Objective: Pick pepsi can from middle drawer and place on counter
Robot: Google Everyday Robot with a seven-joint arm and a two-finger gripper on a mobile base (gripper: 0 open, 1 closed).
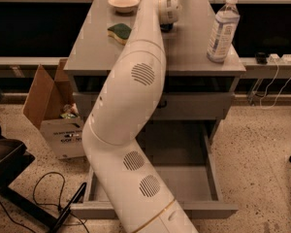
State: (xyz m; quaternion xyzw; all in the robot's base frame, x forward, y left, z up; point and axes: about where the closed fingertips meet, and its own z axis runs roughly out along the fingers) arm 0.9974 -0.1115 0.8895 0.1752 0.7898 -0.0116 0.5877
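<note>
Gripper over counter rear, wrist hides it: grip state can't tell. Drawer open, no can visible; I judge placing underway.

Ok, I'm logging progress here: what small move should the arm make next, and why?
Probably stay still and finish opening the gripper to let go of the load on the counter. The gripper is at the counter's back, between the sponge and water bottle; a dark shape under it looks like the pepsi can. No can shows in the middle drawer.
</note>
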